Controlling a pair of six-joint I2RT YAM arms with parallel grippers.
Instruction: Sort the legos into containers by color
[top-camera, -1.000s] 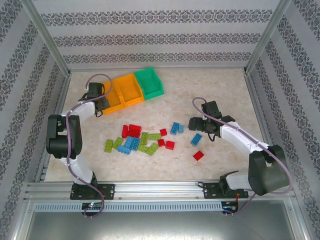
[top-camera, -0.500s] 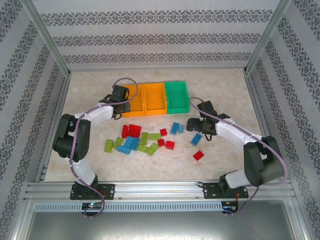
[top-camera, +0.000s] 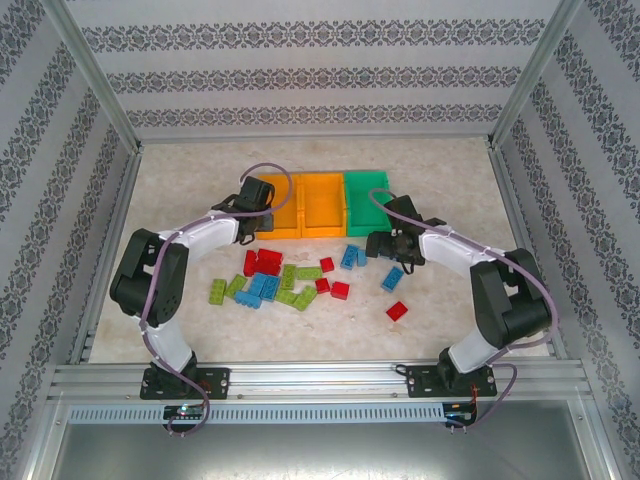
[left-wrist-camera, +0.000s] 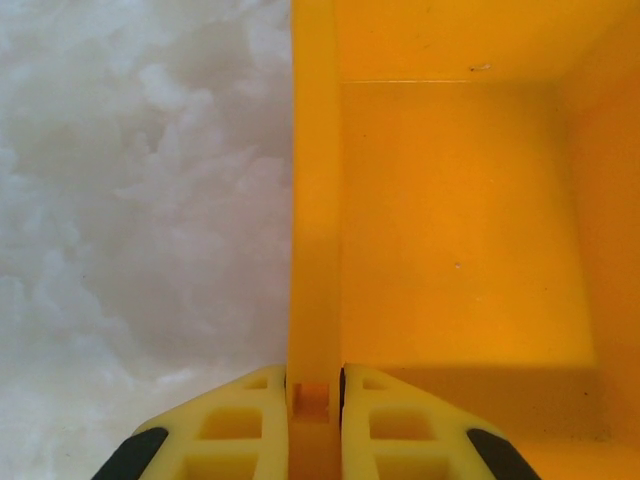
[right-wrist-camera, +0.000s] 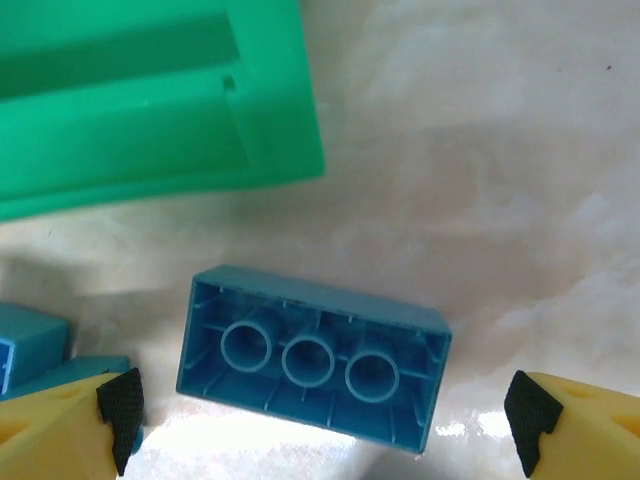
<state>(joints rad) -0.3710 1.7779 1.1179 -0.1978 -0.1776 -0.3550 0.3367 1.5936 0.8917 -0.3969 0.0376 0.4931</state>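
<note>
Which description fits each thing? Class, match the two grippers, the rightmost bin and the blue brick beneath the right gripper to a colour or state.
Things:
1. left gripper
2. right gripper
3. rightmost bin
4. blue brick

Descriptions:
a. lies hollow side up
b. shut on an orange-yellow bin's wall
c. green
d. open wide

Pairs: 1-b, 2-d, 3-c, 4-a
</note>
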